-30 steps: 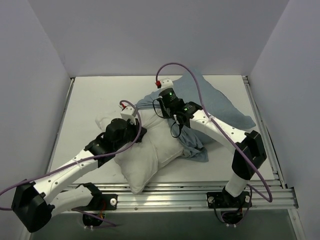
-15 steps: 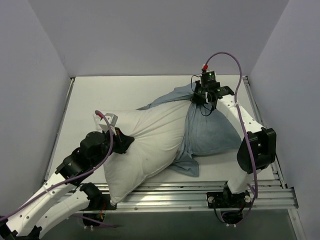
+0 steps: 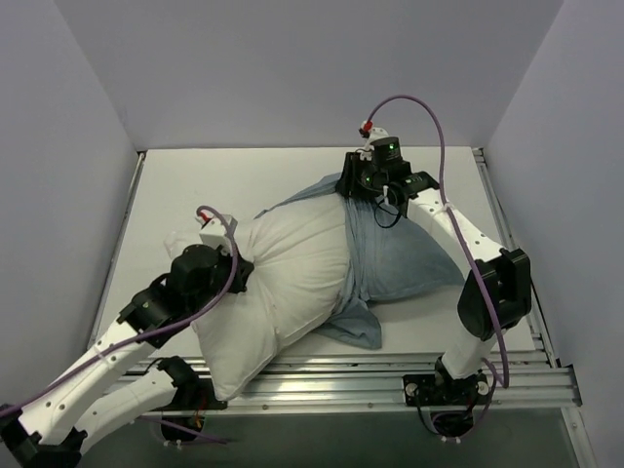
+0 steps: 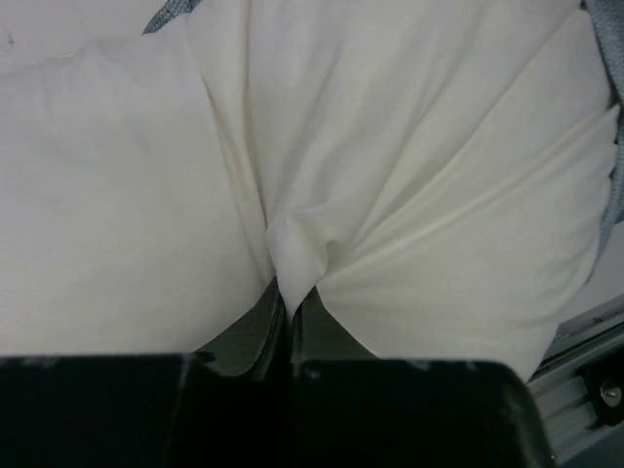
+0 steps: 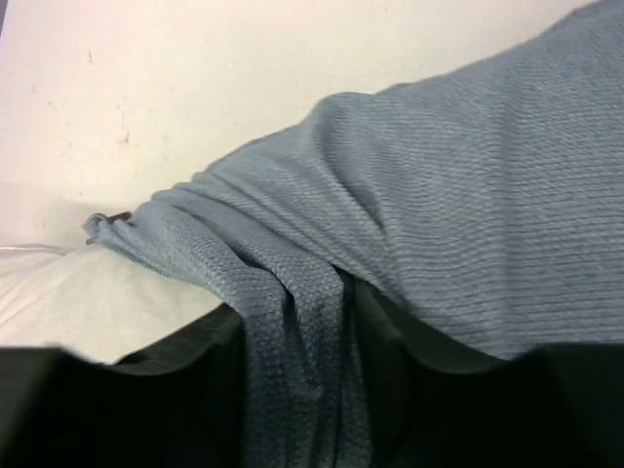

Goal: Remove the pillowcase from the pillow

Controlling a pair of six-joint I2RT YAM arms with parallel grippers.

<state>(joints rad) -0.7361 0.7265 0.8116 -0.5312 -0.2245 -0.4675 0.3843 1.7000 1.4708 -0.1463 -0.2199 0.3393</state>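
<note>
The white pillow (image 3: 283, 278) lies across the table's middle, its left and near part bare. The blue-grey pillowcase (image 3: 400, 258) covers its right end and spreads right. My left gripper (image 3: 244, 276) is shut on a pinch of the pillow's white fabric (image 4: 292, 249) at its left side; the jaws meet on the fold (image 4: 290, 317). My right gripper (image 3: 353, 187) is at the pillowcase's far edge, opening around a bunched fold of the pillowcase (image 5: 302, 322). The pillow shows as a white corner in the right wrist view (image 5: 88, 297).
The white table (image 3: 195, 185) is walled on the left, back and right. A metal rail (image 3: 390, 366) runs along the near edge, and the pillow's near corner overhangs it. Purple cables loop above both arms.
My right gripper has moved slightly right and farther back with the pillowcase, which now lies flatter. My left gripper shifted slightly left and up with the pillow.
</note>
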